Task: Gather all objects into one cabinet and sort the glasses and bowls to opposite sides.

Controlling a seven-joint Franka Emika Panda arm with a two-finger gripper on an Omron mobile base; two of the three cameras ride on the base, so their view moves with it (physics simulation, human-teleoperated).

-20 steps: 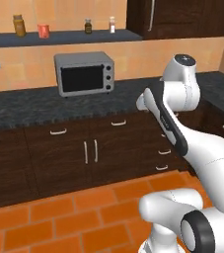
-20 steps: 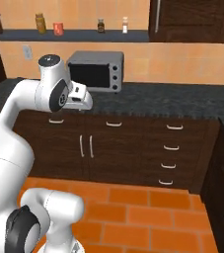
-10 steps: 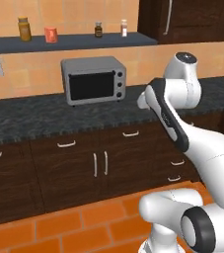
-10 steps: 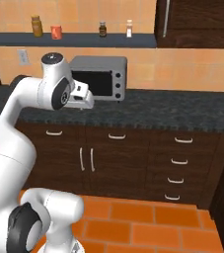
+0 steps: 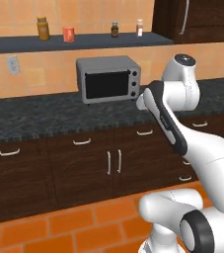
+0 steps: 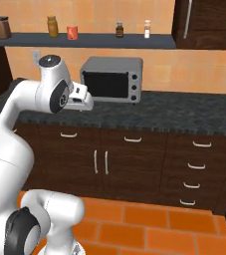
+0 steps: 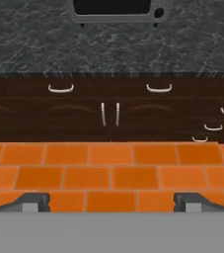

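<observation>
Hand view: speckled dark counter [image 7: 113, 49], boxy metal oven [image 7: 114, 10], orange tiles [image 7: 108, 170].

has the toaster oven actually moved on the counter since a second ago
No. The toaster oven sits further right in both base views, but the counter and shelf shifted equally: the base drove.

Orange tile floor [image 7: 108, 168], dark speckled counter [image 5: 44, 116], grey microwave [image 5: 108, 79]

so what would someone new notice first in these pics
Probably the silver toaster oven on the dark speckled counter, with the white arm folded up in front of it. Next, the wall shelf above, carrying spice jars and an orange-red cup. The gripper is spread wide over the orange tile floor.
</observation>
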